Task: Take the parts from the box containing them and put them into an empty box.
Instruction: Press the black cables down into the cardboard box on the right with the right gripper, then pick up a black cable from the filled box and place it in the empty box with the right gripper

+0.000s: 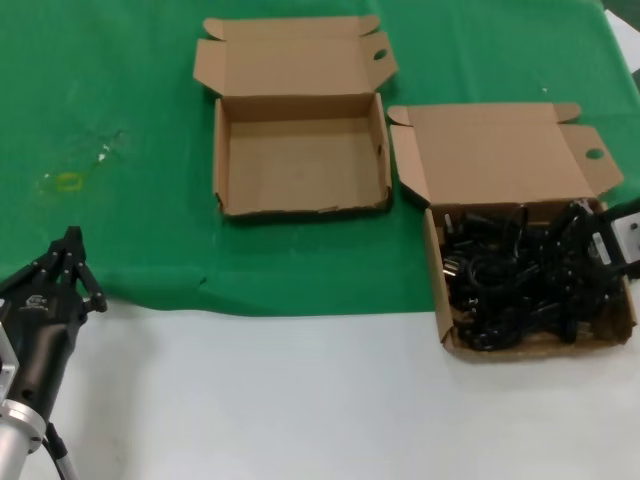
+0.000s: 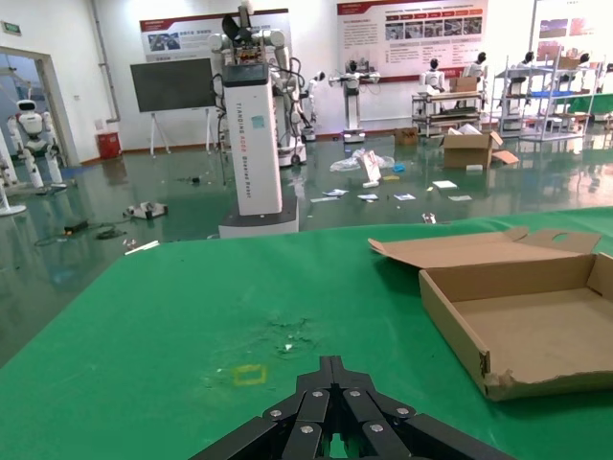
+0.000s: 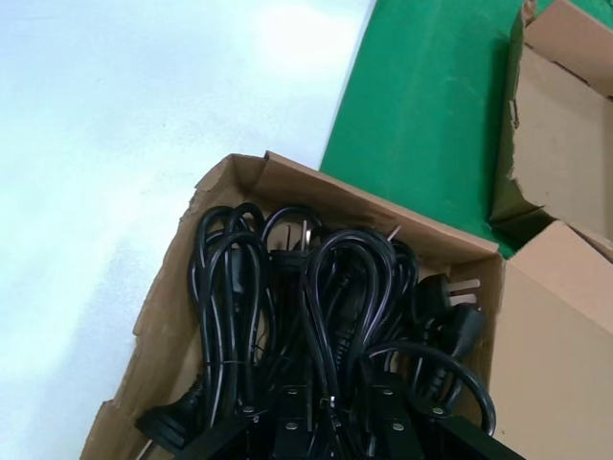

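Left end effector [image 1: 72, 262] in the head view sits low at the near left, over the edge where the green mat [image 1: 120, 120] meets the bare white tabletop [image 1: 280, 400]; its black fingers are drawn together to a point, clenched on nothing. Right end effector [image 1: 615, 235] shows only as a dark body with a white patch at the far right edge, over the right side of the box containing them [image 1: 437, 290]; whether it is released or clenched cannot be told here. That box lies at the right, straddling the mat's edge, its lid folded back, and the parts [image 1: 520, 275] fill it as a tangle of black cords. Beside it to the left, farther back on the mat, the empty box [image 1: 300, 205] stands open with a bare floor.

From the left wrist view, the left end effector [image 2: 330, 379] has its fingers meeting at the tips above the green mat [image 2: 172, 316], with the empty box [image 2: 460, 340] off to one side, its lid laid flat behind it.

From the right wrist view, the parts [image 3: 326, 316] lie looped and piled inside the box containing them [image 3: 168, 316], plugs showing among the cables. Black parts of the right end effector [image 3: 330, 431] hang just above the cords, touching or nearly so; its grip state cannot be told. A corner of the empty box [image 3: 556, 125] shows beyond the green strip.
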